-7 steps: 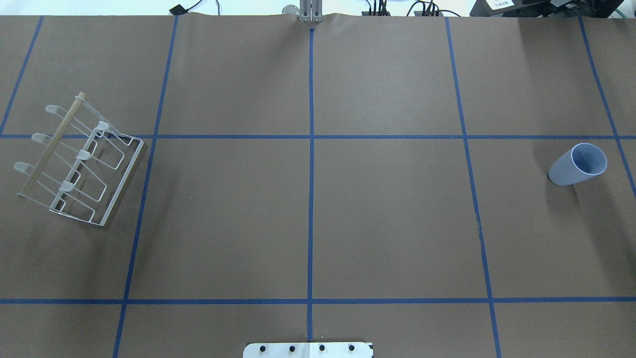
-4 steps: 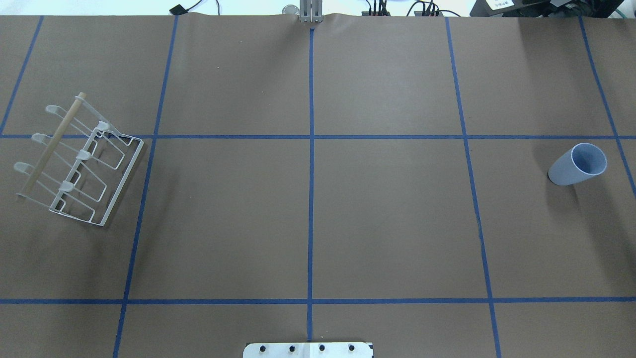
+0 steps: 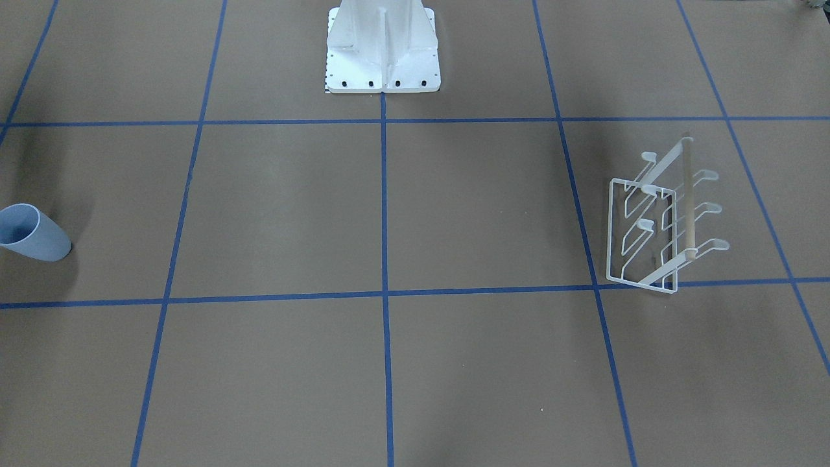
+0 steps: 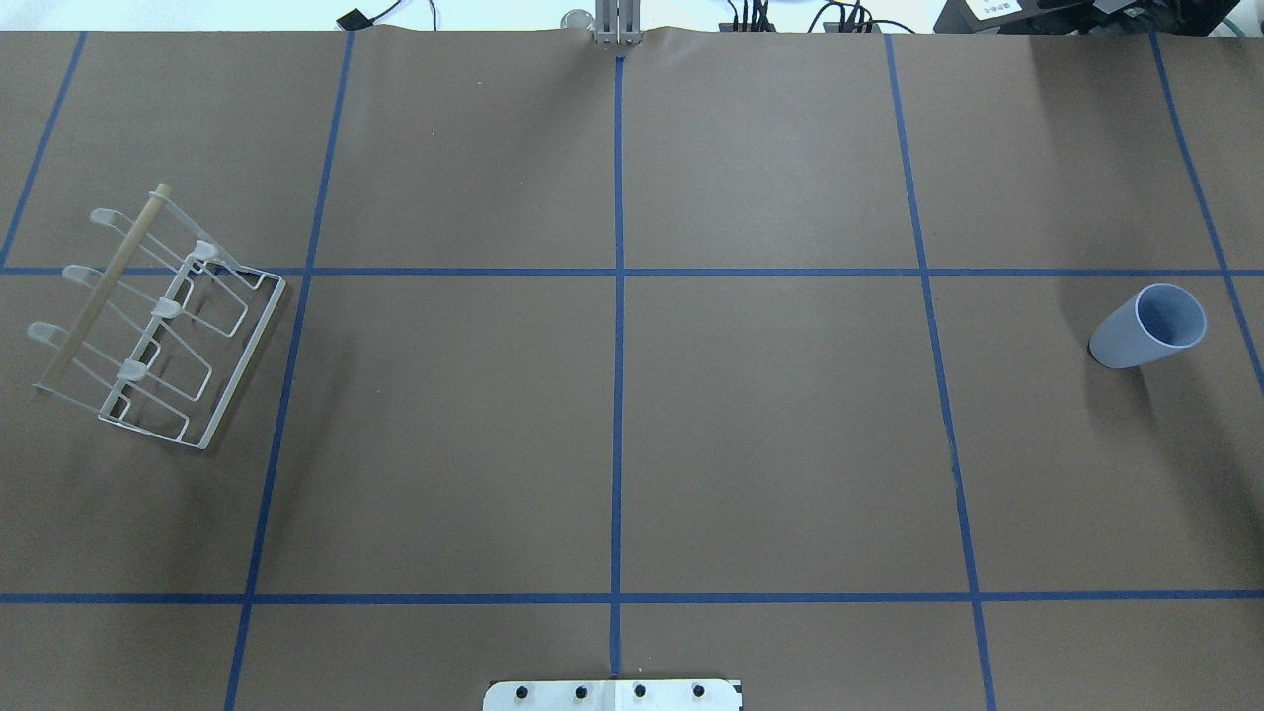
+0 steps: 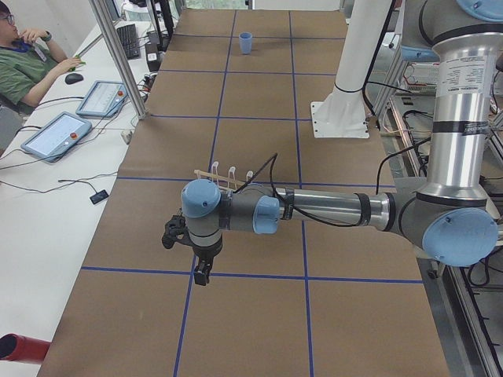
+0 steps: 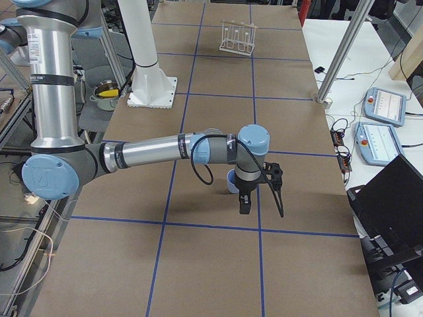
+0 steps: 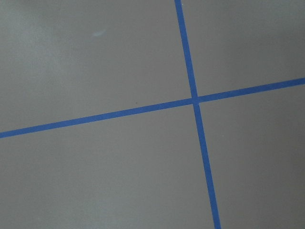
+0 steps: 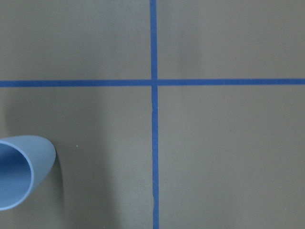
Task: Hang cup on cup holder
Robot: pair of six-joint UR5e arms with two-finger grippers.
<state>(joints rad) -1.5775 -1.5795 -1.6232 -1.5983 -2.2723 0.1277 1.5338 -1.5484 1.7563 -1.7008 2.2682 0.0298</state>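
The pale blue cup stands upright, mouth up, at the table's right end; it also shows in the front view and the right wrist view. The white wire cup holder with its wooden dowel stands at the left end. Both arms are outside the overhead and front views. In the left side view my left gripper points down over the table just in front of the holder. In the right side view my right gripper hangs beside the cup. I cannot tell whether either gripper is open or shut.
The white bolted robot base stands at the table's middle edge. Blue tape lines divide the brown table cover. An operator and tablets sit beside the table, and a laptop stands near the right end.
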